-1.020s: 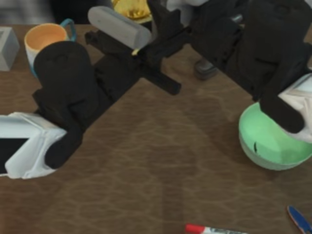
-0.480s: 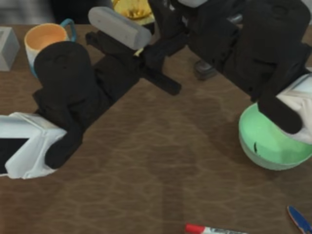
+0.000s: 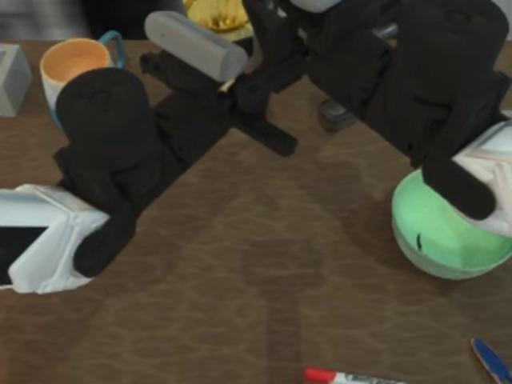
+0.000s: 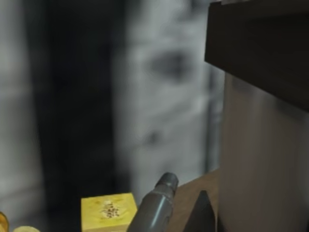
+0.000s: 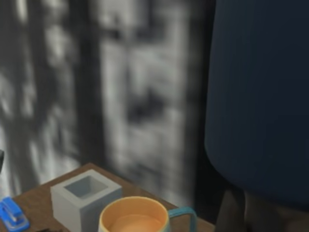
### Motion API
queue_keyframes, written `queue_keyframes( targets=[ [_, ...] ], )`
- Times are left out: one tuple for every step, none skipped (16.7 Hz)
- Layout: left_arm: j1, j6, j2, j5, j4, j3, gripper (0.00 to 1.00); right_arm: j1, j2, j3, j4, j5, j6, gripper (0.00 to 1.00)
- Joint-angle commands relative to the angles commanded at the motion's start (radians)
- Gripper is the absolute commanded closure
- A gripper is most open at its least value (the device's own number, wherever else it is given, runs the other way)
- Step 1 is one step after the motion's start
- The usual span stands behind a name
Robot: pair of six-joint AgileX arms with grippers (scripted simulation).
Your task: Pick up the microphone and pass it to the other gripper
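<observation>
The microphone's grey handle (image 3: 196,44) hangs above the table's far edge, left of centre. My left gripper (image 3: 210,74) is shut on that handle, which fills the right side of the left wrist view (image 4: 263,164) with one fingertip (image 4: 203,215) against it. A dark block crosses the handle's upper end (image 4: 260,48). My right gripper (image 3: 270,58) reaches in from the right and covers the microphone's head end in the top view. The navy foam head (image 5: 260,96) looms close in the right wrist view.
An orange-lined cup (image 3: 76,62) and a grey box (image 3: 10,76) stand at the far left. A green bowl (image 3: 444,232) sits under the right arm. A red marker (image 3: 344,376) and a blue object (image 3: 490,360) lie at the near edge. A grey drill (image 4: 154,208) lies beside a yellow block (image 4: 108,212).
The right arm has crept slightly left toward the microphone, then settled. The left arm and the microphone have held still.
</observation>
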State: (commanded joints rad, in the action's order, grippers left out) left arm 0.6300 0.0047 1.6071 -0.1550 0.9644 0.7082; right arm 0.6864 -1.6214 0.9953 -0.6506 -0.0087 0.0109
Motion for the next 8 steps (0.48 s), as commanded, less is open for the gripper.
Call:
queue_keyframes(
  targets=[
    [0.000, 0.000, 0.000, 0.000, 0.000, 0.000, 1.00, 0.000, 0.000, 0.000, 0.000, 0.000, 0.000, 1.00],
    [0.000, 0.000, 0.000, 0.000, 0.000, 0.000, 1.00, 0.000, 0.000, 0.000, 0.000, 0.000, 0.000, 1.00],
    [0.000, 0.000, 0.000, 0.000, 0.000, 0.000, 1.00, 0.000, 0.000, 0.000, 0.000, 0.000, 0.000, 1.00],
    [0.000, 0.000, 0.000, 0.000, 0.000, 0.000, 0.92, 0.000, 0.000, 0.000, 0.000, 0.000, 0.000, 1.00],
    [0.000, 0.000, 0.000, 0.000, 0.000, 0.000, 0.85, 0.000, 0.000, 0.000, 0.000, 0.000, 0.000, 1.00],
    [0.000, 0.000, 0.000, 0.000, 0.000, 0.000, 0.77, 0.000, 0.000, 0.000, 0.000, 0.000, 0.000, 1.00],
    [0.000, 0.000, 0.000, 0.000, 0.000, 0.000, 0.70, 0.000, 0.000, 0.000, 0.000, 0.000, 0.000, 1.00],
    [0.000, 0.000, 0.000, 0.000, 0.000, 0.000, 0.62, 0.000, 0.000, 0.000, 0.000, 0.000, 0.000, 1.00]
  ],
)
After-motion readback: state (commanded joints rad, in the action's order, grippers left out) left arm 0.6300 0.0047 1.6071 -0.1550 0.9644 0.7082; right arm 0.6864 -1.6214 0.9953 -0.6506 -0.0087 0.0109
